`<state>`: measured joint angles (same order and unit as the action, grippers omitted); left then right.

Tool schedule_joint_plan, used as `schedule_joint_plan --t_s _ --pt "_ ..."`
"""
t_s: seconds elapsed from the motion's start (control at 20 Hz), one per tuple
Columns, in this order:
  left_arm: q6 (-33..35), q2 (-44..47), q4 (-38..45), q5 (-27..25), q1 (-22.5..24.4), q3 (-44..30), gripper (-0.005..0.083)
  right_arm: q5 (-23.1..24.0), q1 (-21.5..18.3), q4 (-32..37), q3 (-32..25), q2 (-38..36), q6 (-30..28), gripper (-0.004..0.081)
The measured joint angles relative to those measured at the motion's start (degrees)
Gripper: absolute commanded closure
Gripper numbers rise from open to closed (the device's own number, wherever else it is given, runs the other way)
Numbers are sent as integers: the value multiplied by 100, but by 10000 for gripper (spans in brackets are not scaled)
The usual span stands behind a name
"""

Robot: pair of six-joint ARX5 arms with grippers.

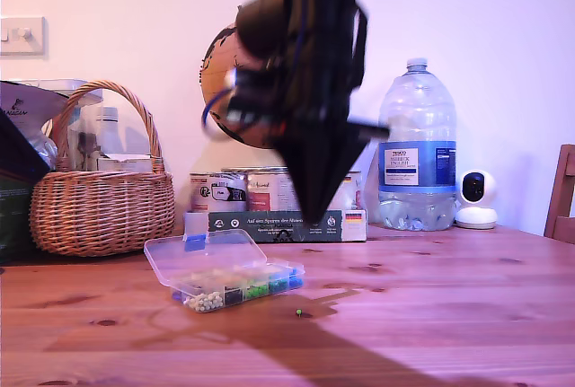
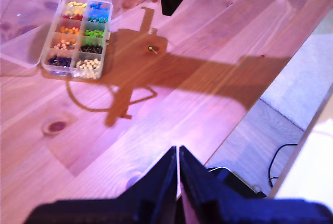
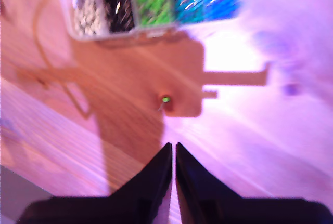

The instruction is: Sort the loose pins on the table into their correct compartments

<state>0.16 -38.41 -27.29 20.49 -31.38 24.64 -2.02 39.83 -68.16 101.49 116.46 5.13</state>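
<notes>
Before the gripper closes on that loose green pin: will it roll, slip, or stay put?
The green pin has a round ball head on a thin shank and lies flat on the smooth table, so a nudge would probably swing or roll it. It looks tiny beside my second gripper, so likely very light and apt to slip or flick out of the tips.

**One green pin loose beside the open pin box**

A large black arm [image 1: 310, 91] hangs down over the reddish-brown pine table [image 1: 449, 315], its pointed tip tapering downward. Below it, a clear plastic organiser box [image 1: 235, 283] with a blue latch lies open, its cells showing white, dark, green and blue contents. A tiny green ball-headed pin [image 1: 297, 313] lies on the wood near the box. Behind stand a woven wicker basket [image 1: 101, 207], a big clear water bottle [image 1: 417, 149] and a small white camera [image 1: 475, 198].
</notes>
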Motion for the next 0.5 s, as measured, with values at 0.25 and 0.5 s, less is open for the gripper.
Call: schedule_joint_plan --t_s 0.25,0.5 --pt "0 -81 2 -2 0 -2 797 271 -2 1231 -1113 -1561 343 783" --pt "0 -79 2 0 0 -2 797 271 39 1628 -2468 -2129 732 783"
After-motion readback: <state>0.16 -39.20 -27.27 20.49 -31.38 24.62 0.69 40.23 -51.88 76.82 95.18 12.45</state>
